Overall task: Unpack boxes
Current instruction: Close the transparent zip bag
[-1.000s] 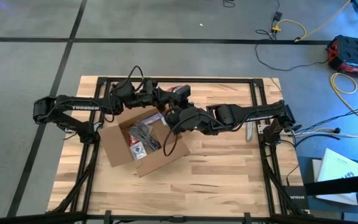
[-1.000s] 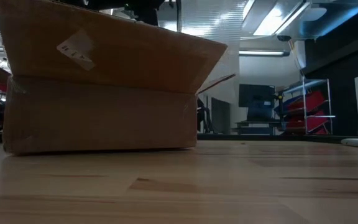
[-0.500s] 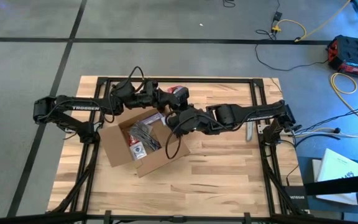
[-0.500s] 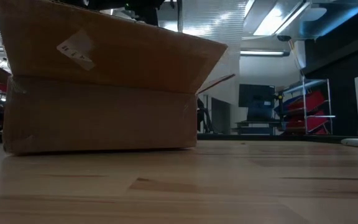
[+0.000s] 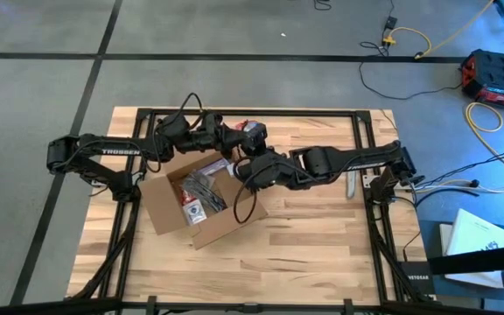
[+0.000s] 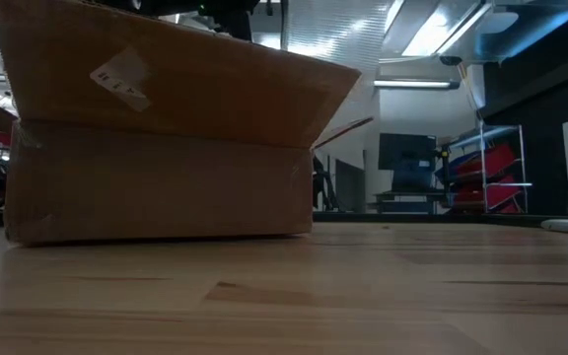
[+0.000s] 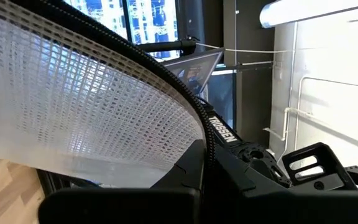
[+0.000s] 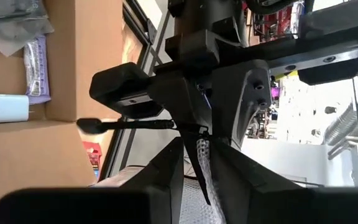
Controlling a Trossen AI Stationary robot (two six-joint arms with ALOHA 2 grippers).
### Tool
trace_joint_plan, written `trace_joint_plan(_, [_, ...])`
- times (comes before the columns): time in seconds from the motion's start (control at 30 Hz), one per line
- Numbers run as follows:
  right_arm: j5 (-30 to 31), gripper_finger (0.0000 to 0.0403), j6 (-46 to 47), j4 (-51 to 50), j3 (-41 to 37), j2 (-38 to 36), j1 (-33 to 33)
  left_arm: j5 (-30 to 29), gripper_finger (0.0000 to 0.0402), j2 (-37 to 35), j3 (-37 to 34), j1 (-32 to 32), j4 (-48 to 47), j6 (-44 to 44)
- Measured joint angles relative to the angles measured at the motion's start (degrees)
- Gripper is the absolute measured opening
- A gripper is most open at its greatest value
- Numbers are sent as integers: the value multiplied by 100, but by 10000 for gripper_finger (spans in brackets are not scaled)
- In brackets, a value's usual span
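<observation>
The brown cardboard box [image 5: 201, 206] stands open on the table's left half, resting on its bottom [image 6: 156, 177]. A white charger [image 8: 2, 107], a purple packet [image 8: 35, 74] and a silvery plastic bag [image 8: 17, 22] lie inside. Above the box's far right corner, my left gripper [image 5: 252, 133] and my right gripper [image 5: 245, 159] meet tip to tip. The left is shut and the right is closing on a piece of white mesh netting [image 7: 73, 93], clear of the box. My left gripper holds the white mesh netting, which spreads wide just in front of its wrist camera. The gripper's own body hides the place of contact. My right gripper is closing on a narrow bunched strip of the mesh [image 8: 202, 163] between its two fingers. The strip runs up to my left gripper [image 8: 197, 127].
A red packet [image 8: 92, 155] lies on the table just beyond the box's far side. A grey flat object [image 5: 351, 185] sits by the right arm's base. Bare wood [image 5: 313, 245] spreads over the table's near right.
My right hand has turned a little at the wrist while staying over the box's far right corner. The box and my left gripper have kept still.
</observation>
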Motion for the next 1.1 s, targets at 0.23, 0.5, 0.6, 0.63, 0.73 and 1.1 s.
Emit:
trace_joint_plan(0.23, [240, 62, -365, 111, -7, 2, -25, -22, 0, -4, 0, -24, 20, 11])
trace_joint_plan(0.5, [301, 13, -412, 167, -9, 2, -28, 6, 0, -9, 2, -28, -15, 31])
trace_joint_plan(0.6, [311, 6, -408, 170, -9, 26, -35, 11, 0, -9, 2, -31, -22, 33])
trace_joint_plan(0.63, [365, 5, -408, 172, -9, 38, -41, 11, 0, -9, 2, -31, -30, 35])
trace_joint_plan(0.73, [698, 1, -408, 342, -10, 118, -42, 13, 0, -9, 2, -22, -35, 41])
trace_joint_plan(1.1, [697, 0, 511, -125, 445, 116, -58, 214, 2, -2, 15, 207, 299, 1077])
